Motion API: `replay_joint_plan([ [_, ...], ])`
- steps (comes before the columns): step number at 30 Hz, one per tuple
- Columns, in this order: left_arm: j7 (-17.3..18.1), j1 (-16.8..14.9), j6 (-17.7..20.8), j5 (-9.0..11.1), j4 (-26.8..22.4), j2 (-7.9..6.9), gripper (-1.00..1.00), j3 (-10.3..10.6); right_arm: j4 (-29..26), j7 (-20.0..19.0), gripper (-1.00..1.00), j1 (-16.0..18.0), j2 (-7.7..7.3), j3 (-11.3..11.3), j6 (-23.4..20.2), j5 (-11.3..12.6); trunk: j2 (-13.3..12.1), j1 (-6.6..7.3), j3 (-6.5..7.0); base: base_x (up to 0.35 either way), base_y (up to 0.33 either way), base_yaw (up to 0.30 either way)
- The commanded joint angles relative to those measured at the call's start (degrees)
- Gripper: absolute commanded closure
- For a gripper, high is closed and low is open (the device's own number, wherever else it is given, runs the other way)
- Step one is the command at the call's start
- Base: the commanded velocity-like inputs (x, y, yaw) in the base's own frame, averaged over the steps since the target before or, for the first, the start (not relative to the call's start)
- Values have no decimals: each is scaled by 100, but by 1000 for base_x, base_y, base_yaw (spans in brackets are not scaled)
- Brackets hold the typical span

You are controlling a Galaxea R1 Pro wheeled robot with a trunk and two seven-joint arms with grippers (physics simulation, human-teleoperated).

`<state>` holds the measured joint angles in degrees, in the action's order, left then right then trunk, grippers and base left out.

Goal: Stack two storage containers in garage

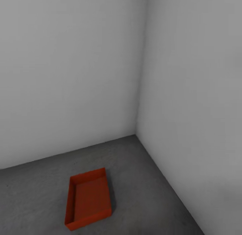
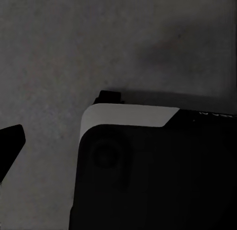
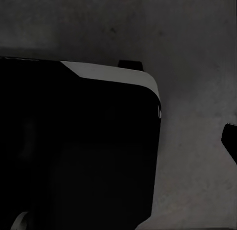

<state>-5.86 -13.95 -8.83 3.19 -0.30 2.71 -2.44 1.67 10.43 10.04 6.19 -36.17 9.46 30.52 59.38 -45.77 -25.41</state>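
Observation:
One orange-red storage container (image 1: 89, 199) lies open side up on the dark grey garage floor (image 1: 144, 181), near the corner of two white walls, low and left of centre in the head view. It is empty and nothing touches it. Both wrist views look down at grey concrete beside my black and white base (image 2: 148, 161) (image 3: 74, 141). Of my left gripper, one dark fingertip (image 2: 11, 143) shows at the picture's edge. The right gripper likewise shows one fingertip (image 3: 230, 141). Nothing is held by either.
Plain white walls (image 1: 67, 76) meet in a corner (image 1: 136, 134) behind the container. The right wall (image 1: 195, 110) runs close along the container's right, with a strip of concrete between them. Open concrete lies to the container's left.

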Motion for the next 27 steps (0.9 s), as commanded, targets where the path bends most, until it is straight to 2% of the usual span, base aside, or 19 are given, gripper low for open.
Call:
replay_joint_plan([
  [1, -2, -2, -22, 33, 4, 1, -100, -20, 18, 3, -100, 7, 5, -48, 27, 49, 4, 0, -1, 0, 0, -250],
  [27, -2, -2, -22, 33, 4, 1, -100, -20, 18, 3, -100, 7, 6, -54, 20, 15, 4, 0, 137, 0, 0, -242],
])
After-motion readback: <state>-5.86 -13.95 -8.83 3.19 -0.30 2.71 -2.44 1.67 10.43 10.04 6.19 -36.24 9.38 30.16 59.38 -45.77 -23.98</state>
